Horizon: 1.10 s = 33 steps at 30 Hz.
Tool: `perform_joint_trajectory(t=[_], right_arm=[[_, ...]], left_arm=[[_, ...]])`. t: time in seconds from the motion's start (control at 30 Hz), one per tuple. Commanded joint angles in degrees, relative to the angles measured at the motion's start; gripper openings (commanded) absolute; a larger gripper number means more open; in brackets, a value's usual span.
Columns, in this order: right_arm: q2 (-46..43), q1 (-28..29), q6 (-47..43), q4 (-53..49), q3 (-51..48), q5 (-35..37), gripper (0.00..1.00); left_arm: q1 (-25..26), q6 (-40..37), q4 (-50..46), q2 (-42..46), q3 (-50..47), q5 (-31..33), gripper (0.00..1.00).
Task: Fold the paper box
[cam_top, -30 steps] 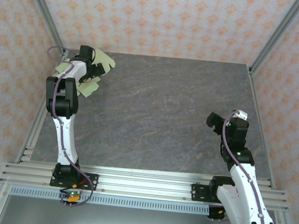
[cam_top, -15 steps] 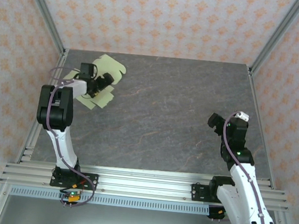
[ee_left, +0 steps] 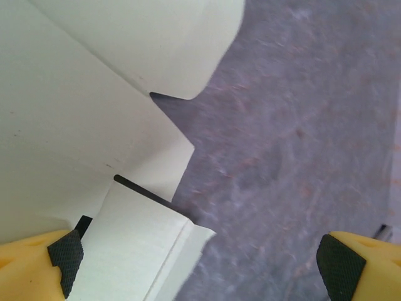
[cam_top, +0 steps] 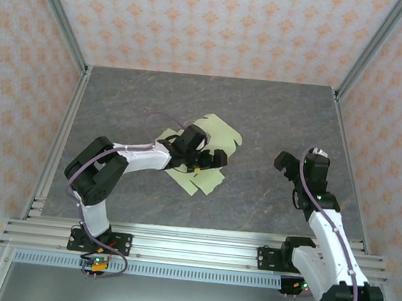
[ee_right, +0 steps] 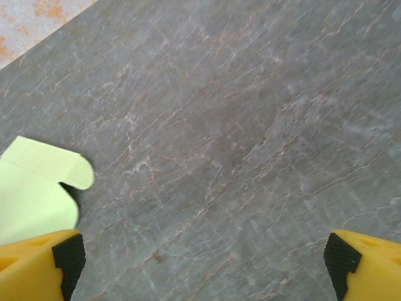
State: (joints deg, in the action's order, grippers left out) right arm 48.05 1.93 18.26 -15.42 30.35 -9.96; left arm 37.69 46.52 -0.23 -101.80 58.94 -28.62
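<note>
here, on the grey table (cam_top: 277, 108), your flat pale-green paper box (cam_top: 221, 132) lies near the middle. the left gripper (cam_top: 211, 159) sits low over it, jaws spread wide, one pad seemingly at the card's edge. your right gripper (cam_top: 284, 163), equally wide and holding nothing, hangs well apart to the right.

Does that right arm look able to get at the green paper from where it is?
Probably yes: only bare table lies between the open right pincer and the paper box.
</note>
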Motion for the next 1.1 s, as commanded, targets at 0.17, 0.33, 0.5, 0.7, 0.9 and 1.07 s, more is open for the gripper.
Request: perform_joint_trajectory(t=[0.17, 0.33, 0.5, 0.7, 0.9, 1.07], right_arm=[[18.85, 0.32, 0.91, 1.75, 14.03, -19.96, 0.97], [37.24, 3.09, -1.01, -0.64, 25.45, -24.49, 0.81], [47.68, 7.03, -2.82, -3.30, 33.15, -23.78, 0.76], [59.03, 7.33, -9.78, -12.53, 47.24, -22.61, 0.75], [69.54, 7.38, -12.59, -15.76, 56.90, -29.12, 0.76], [75.19, 7.73, -14.06, -18.13, 61.70, -34.26, 0.73]], left_arm=[[-3.02, -11.01, -18.81, 17.43, 5.38, 6.08, 1.00], [-5.83, -14.66, -23.87, 23.47, 1.04, 14.02, 1.00], [-8.75, -13.85, -19.42, 19.22, -4.07, 12.47, 1.00], [-8.82, -14.28, -20.13, 9.37, -3.57, 15.34, 1.00], [-8.77, -17.24, -24.58, 9.32, -5.73, 25.01, 1.00], [-8.79, -19.03, -25.74, 7.51, -6.16, 28.60, 1.00]])
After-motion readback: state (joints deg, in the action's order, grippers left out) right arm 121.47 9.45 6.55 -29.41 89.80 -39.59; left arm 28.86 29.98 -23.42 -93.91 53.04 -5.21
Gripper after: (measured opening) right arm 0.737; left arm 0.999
